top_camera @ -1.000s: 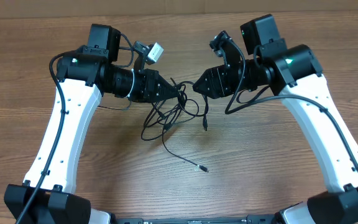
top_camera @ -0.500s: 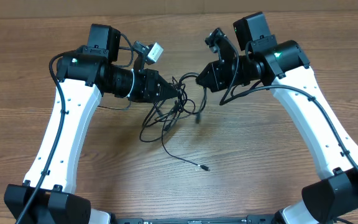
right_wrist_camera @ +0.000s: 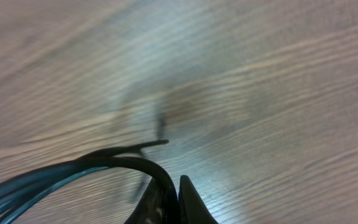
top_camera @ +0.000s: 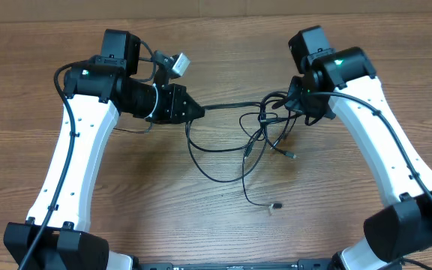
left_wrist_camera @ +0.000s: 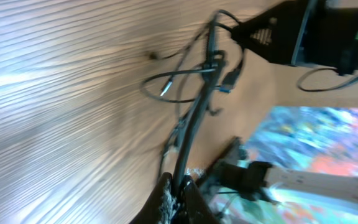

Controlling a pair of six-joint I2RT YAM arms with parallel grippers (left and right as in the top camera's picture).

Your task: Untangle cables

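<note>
Wooden tabletop (top_camera: 126, 202) bears one tangle of thin black cables (top_camera: 255, 141), three plug ends (top_camera: 274, 205) showing, stretched between two grippers; left gripper (top_camera: 200, 111) and right gripper (top_camera: 289, 102) are each clamped on a strand.

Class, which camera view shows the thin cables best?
Overhead: it shows the cables whole, one strand taut, loops and plug ends below. Left wrist shows a blurred strand leaving its fingers; right wrist, only a blurred bundle by its fingers.

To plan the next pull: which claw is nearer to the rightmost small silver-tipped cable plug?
Right. The right claw is just beyond the small silver-tipped cable plug; the left claw, holding a taut thin black cable, is far to its left.
</note>
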